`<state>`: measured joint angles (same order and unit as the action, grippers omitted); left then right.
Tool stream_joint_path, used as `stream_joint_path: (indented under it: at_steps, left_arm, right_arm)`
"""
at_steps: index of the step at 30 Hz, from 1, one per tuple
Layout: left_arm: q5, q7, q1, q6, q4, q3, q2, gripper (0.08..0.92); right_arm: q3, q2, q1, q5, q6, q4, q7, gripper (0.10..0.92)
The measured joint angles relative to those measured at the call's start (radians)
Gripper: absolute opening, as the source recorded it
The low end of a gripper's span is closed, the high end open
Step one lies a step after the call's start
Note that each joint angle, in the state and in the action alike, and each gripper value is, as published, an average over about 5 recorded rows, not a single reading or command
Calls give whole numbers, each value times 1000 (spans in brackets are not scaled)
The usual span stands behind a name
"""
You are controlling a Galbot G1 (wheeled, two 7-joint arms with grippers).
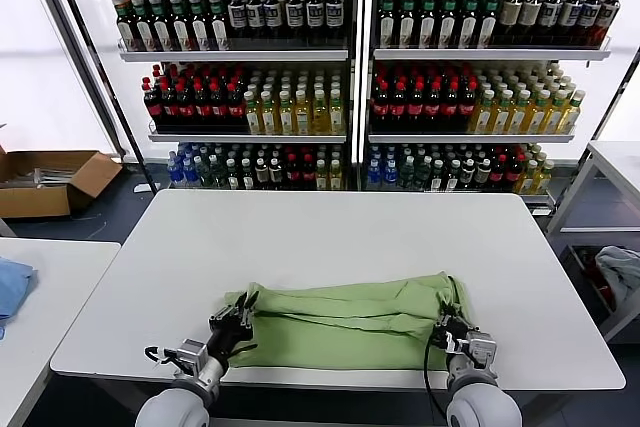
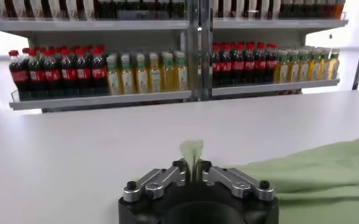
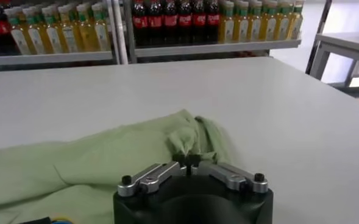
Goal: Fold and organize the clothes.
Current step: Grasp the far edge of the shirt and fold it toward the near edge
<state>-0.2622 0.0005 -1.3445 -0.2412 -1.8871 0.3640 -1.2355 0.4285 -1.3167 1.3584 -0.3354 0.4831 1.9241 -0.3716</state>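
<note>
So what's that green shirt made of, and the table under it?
The green shirt looks like soft, matte woven or knit fabric: it creases and bunches where the left gripper and right gripper pinch its ends. The table looks like a smooth, hard white laminate or coated board, with a faint sheen; which exactly, I can't tell.

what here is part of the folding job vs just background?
In the job:
- green shirt, near table edge
- left claw, shut on its left end
- right claw, shut on its right end

Lying about:
- blue cloth, side table
- cardboard box
- bottle shelves
</note>
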Motion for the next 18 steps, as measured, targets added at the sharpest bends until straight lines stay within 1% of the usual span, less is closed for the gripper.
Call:
stream_joint_path:
  at_steps: [8, 18]
  left_arm:
    - [9, -24, -9, -11, -30, 9, -11, 478]
    - [24, -59, -42, -52, -53, 28, -46, 761]
  right_arm:
    - [13, 4, 31, 2, -4, 22, 1, 517]
    - [47, 16, 79, -55, 3, 172, 15, 777]
